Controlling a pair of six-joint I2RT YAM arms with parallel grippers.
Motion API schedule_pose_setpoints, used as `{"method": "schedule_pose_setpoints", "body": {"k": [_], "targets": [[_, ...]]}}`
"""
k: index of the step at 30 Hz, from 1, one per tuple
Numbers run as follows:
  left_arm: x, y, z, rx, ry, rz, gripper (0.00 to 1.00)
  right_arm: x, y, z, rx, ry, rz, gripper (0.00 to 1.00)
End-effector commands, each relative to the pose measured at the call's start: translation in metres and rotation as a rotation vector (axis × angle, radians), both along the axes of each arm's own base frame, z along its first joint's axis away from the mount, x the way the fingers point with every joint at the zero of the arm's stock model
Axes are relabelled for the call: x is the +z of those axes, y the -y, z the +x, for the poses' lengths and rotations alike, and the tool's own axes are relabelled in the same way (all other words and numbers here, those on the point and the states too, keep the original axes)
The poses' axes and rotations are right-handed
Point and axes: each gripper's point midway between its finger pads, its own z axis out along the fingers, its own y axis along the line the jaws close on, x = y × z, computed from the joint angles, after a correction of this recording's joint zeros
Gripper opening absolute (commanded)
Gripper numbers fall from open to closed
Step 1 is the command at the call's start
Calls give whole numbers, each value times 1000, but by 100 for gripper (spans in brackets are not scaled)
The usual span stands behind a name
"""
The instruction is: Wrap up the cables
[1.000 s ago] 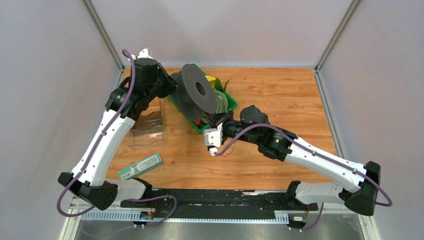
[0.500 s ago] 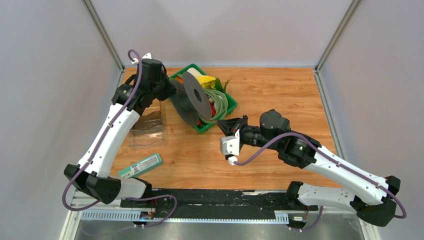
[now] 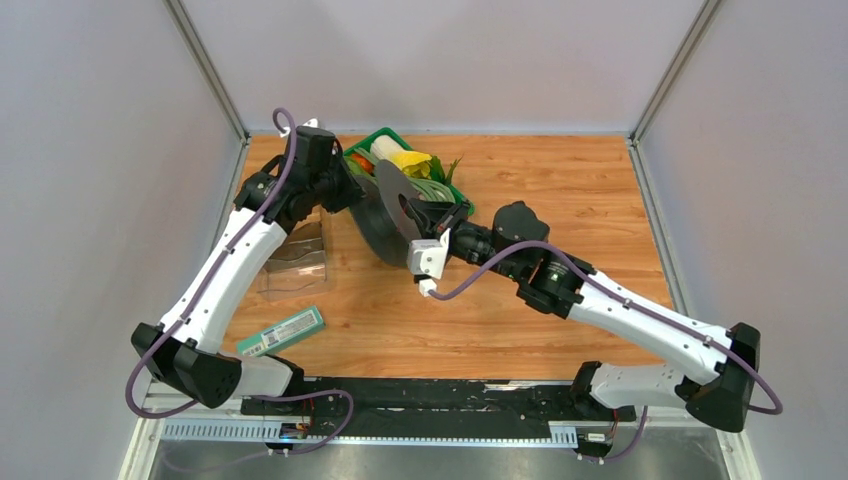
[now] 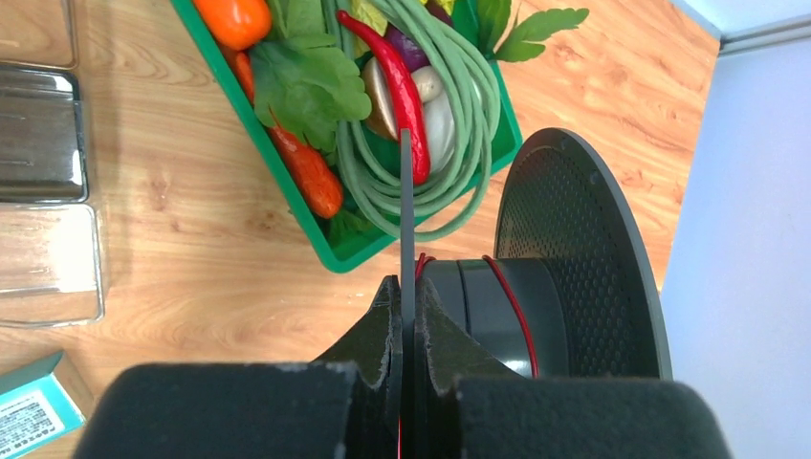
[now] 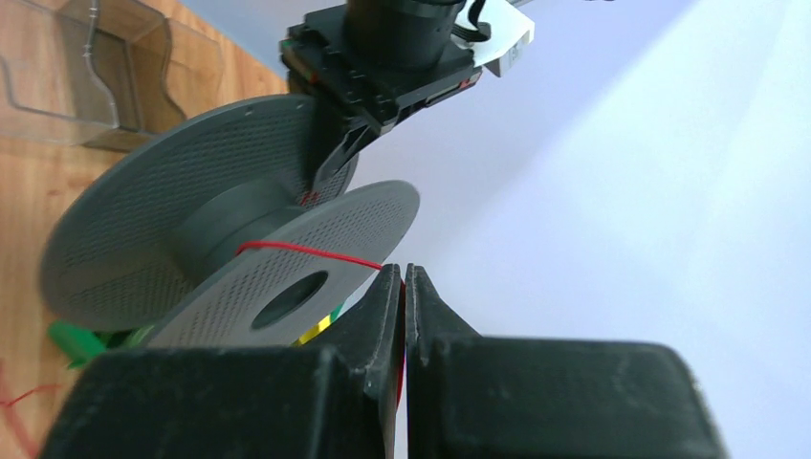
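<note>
A dark grey spool [image 3: 388, 215] is held in the air in front of the green basket. My left gripper [image 4: 408, 287] is shut on the thin edge of one spool flange [image 4: 405, 191]; it also shows in the top view [image 3: 352, 192] and in the right wrist view [image 5: 330, 167]. The thin red wire [image 4: 514, 308] lies in a few turns round the spool's hub. My right gripper [image 5: 404, 273] is shut on the red wire [image 5: 306, 251], which runs taut from the hub over the near flange [image 5: 287, 287] to my fingertips. In the top view my right gripper [image 3: 452, 216] is just right of the spool.
The green basket [image 3: 386, 137] of toy vegetables, with pale green bean strands [image 4: 478, 105] and a red chilli [image 4: 402, 91], stands behind the spool. A clear plastic container [image 3: 295, 255] and a teal box [image 3: 282, 332] lie on the left. Loose red wire [image 5: 19, 402] trails on the wood.
My right gripper swung out to the right, then back up against the spool. My left arm lowered the spool and turned it more edge-on.
</note>
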Motion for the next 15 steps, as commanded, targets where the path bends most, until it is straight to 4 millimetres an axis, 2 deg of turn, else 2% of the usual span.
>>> {"method": "schedule_pose_setpoints", "body": {"k": [1,5,12,15], "targets": [[17,14,-4,-61,63,-30,0,88,7,24,-67,188,212,3],[20,20,-8,-114,104,26,0,102,2,46,-84,192,240,2],[25,29,-16,-204,180,101,0,103,1,81,-122,151,252,3],[33,37,-19,-290,240,115,0,98,5,96,-153,152,244,3]]}}
